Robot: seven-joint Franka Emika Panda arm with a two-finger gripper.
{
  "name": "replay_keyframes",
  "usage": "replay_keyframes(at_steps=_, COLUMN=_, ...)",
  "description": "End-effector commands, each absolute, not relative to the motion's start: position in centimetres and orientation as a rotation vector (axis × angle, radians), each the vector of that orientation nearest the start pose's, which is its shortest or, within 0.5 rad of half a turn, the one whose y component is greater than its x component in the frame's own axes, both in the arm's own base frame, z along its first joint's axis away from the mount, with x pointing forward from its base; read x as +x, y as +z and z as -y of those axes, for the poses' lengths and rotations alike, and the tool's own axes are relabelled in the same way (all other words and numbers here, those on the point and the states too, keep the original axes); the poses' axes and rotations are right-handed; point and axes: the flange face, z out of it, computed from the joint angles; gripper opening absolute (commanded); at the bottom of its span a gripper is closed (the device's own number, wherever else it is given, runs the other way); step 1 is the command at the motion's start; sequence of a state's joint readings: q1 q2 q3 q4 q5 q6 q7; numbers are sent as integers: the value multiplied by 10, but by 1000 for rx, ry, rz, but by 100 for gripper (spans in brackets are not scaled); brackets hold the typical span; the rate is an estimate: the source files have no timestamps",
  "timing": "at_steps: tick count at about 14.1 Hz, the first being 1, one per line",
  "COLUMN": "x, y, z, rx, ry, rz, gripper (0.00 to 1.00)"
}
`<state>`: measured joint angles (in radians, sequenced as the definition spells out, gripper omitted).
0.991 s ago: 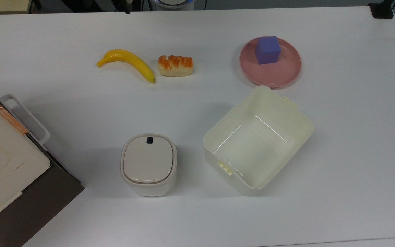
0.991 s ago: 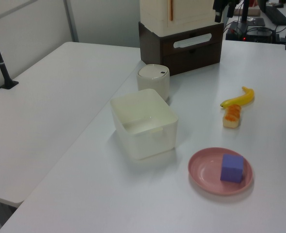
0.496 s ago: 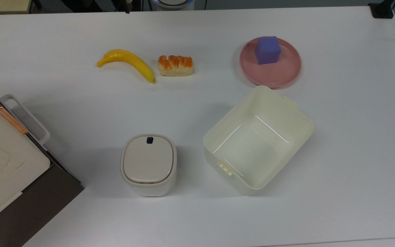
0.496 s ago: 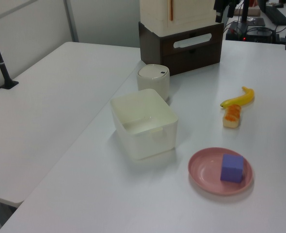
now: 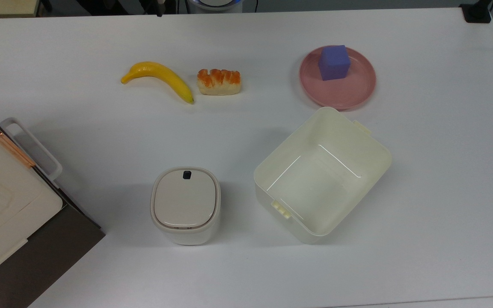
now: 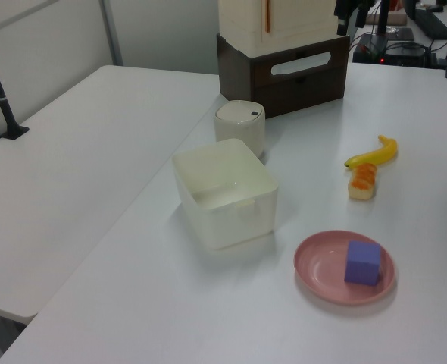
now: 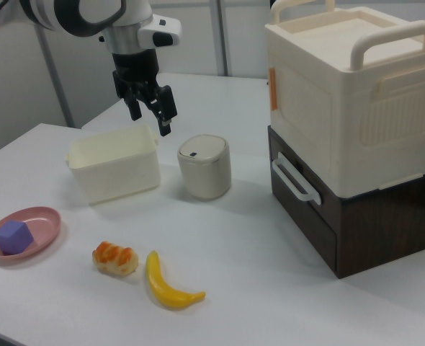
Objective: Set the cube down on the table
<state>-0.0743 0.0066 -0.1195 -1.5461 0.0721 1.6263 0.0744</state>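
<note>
While the purple-blue cube (image 7: 13, 237) sits on the pink plate (image 7: 43, 220), the robot's gripper (image 7: 149, 113) hangs high in the air, well apart from it. In the right view, the banana (image 7: 168, 285) lies closest on the white tabletop (image 7: 270, 288). Just beside it, on the right view's left, is the bread piece (image 7: 114, 259) with its orange top. A bit further to the right view's left is the plate, and the cube rests on it, near one edge. The cube is not on the bare tabletop.

Further back stands the cream bin (image 7: 115, 166), open at the top. Next to it, on the right view's right, is the small round-cornered can (image 7: 204, 166) with a closed lid. A big cream box with handles (image 7: 356, 94) sits on a dark brown drawer unit (image 7: 342, 216) at the right view's right.

High up near the table's edge, on the banana's side, the gripper points down. Its two black fingers (image 7: 165, 109) are spread apart and hold nothing.

In the top view, the cube (image 5: 334, 63) sits on the far part of the plate (image 5: 357, 92), and the bin (image 5: 375, 167) is just below the plate. In the left view, the cube (image 6: 363, 262) and plate (image 6: 314, 265) are nearest.
</note>
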Motion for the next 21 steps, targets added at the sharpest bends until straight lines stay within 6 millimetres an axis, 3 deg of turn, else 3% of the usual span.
replay_keyframes(at_steps=1, x=549, y=637, z=99, rx=-3060, ry=-91, rz=-385, gripper=100)
replay_keyframes(at_steps=8, x=549, y=637, z=99, rx=-3066, ry=-87, rz=-365, gripper=100)
replay_keyframes(at_steps=12, x=545, y=627, z=86, rx=-3119, ry=19, rz=-46, gripper=100)
replay_keyframes(at_steps=17, x=550, y=611, z=13, rx=-3161, ry=90, rz=247, gripper=100)
replay_keyframes(at_steps=21, x=543, y=602, z=-66, rx=-3165, ry=137, rz=334, gripper=99)
